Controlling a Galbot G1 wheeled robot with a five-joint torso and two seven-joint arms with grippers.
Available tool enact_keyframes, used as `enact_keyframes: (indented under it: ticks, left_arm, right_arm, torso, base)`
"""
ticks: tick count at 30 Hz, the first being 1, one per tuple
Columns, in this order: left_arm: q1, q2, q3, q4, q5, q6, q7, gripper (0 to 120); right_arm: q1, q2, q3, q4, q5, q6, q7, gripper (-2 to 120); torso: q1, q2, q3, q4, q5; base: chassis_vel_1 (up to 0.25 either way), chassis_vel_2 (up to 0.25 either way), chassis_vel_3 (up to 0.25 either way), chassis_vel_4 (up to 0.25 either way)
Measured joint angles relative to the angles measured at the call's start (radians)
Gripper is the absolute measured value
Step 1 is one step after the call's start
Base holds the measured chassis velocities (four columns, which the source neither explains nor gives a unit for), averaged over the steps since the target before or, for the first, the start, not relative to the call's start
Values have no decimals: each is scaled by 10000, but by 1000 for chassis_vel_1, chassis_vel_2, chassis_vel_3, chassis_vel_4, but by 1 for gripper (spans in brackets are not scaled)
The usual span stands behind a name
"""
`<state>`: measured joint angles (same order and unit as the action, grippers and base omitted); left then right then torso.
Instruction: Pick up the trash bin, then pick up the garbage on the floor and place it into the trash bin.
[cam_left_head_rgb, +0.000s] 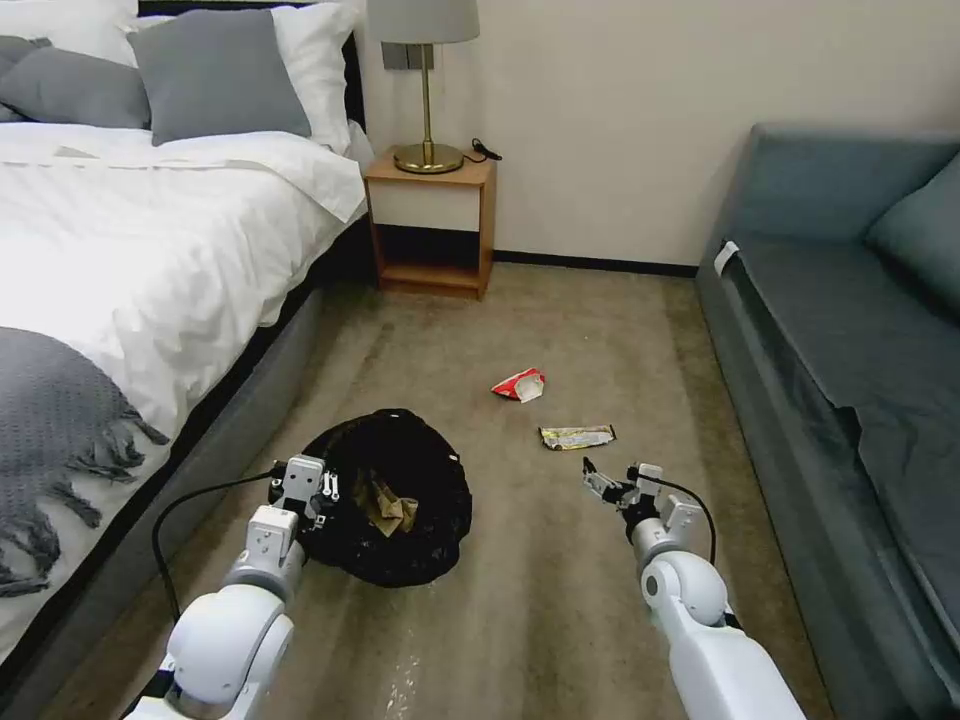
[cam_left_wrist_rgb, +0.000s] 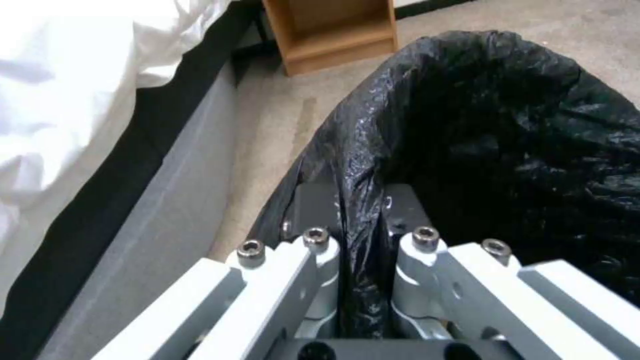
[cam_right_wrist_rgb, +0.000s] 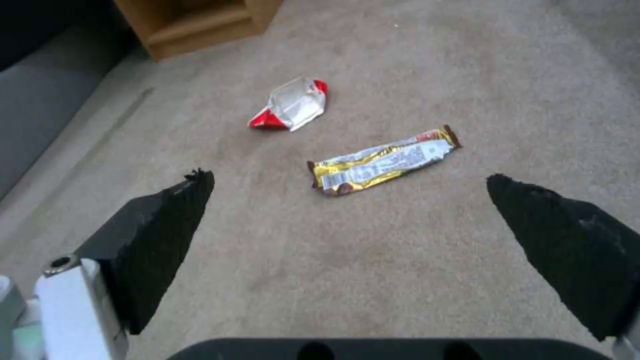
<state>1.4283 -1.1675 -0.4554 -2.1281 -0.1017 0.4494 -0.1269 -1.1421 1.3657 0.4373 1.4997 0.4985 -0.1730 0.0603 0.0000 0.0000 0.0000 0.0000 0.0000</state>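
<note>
My left gripper (cam_left_head_rgb: 312, 490) is shut on the rim of the trash bin (cam_left_head_rgb: 400, 495), whose black bag (cam_left_wrist_rgb: 507, 140) covers it; the left wrist view shows the bag's folded edge pinched between the fingers (cam_left_wrist_rgb: 313, 240). A crumpled brown paper bag (cam_left_head_rgb: 390, 505) lies inside the bin. On the carpet ahead lie a red-and-white crushed packet (cam_left_head_rgb: 520, 384) (cam_right_wrist_rgb: 290, 105) and a flat yellowish-silver snack wrapper (cam_left_head_rgb: 577, 437) (cam_right_wrist_rgb: 383, 161). My right gripper (cam_left_head_rgb: 610, 480) hovers open just short of the wrapper, its black pads (cam_right_wrist_rgb: 167, 235) spread wide.
A bed (cam_left_head_rgb: 140, 260) with white covers runs along the left, close to the bin. A grey sofa (cam_left_head_rgb: 850, 340) lines the right. A wooden nightstand (cam_left_head_rgb: 432, 225) with a lamp stands against the far wall. Open carpet lies between bed and sofa.
</note>
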Motion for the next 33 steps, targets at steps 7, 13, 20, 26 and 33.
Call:
enact_keyframes:
  ticks: [7,13,20,26,33]
  left_arm:
    - [-11,20,3,43,-9,-25,27,5]
    - [-26,20,14,84,-5,-39,48,5]
    - [-75,17,69,150,19,-40,29,5]
    - [-120,18,118,180,34,-19,11,5]
    - [-146,3,147,245,58,-9,7,5]
  right_arm:
    - [-43,8,11,-53,-16,41,-45,100]
    - [-50,-2,15,-117,-27,78,-75,100]
    - [-36,-43,22,-197,-15,118,-94,100]
    - [-20,-73,33,-267,1,157,-128,100]
    - [-33,-85,71,-348,4,216,-186,100]
  torso:
    - [0,0,0,0,0]
    - [0,0,0,0,0]
    - [0,0,0,0,0]
    - [0,0,0,0,0]
    - [0,0,0,0,0]
  base:
    - [-69,65,53,-70]
    - [-59,63,59,-66]
    - [-68,53,59,-58]
    - [-79,73,82,-90]
    - [-89,97,91,-94]
